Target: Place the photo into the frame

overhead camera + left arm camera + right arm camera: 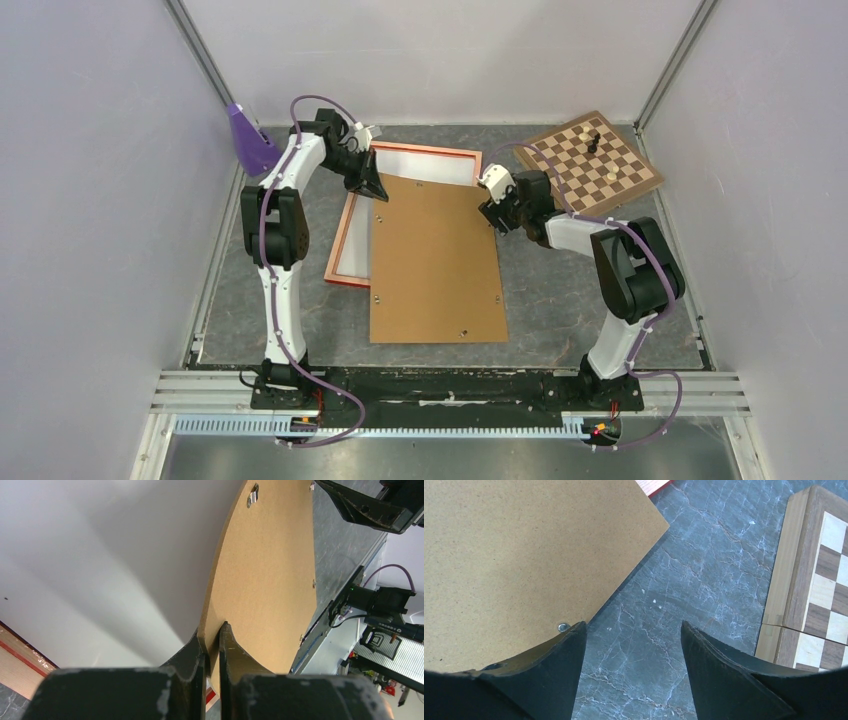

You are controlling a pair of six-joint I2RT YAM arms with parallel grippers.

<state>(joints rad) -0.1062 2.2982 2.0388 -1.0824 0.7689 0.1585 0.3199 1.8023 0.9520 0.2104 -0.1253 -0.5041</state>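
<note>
The thin orange-red frame (430, 150) lies flat at the back left. A white sheet (356, 245) fills it, which may be the photo's plain back; no printed side shows. A brown backing board (435, 260) lies slanted over the frame's right part and reaches toward me. My left gripper (378, 190) is shut on the board's far left corner (265, 580), and the white sheet (100, 570) lies beneath. My right gripper (633, 627) is open over the table by the board's right edge (524, 555). Its left finger overlaps that edge near a small metal clip (563, 627).
A brown chessboard (600, 165) with a few pieces sits at the back right, close to my right gripper, and it shows in the right wrist view as a chessboard (819, 580). A purple object (248, 140) stands at the back left wall. Grey walls enclose the dark marbled table (560, 300).
</note>
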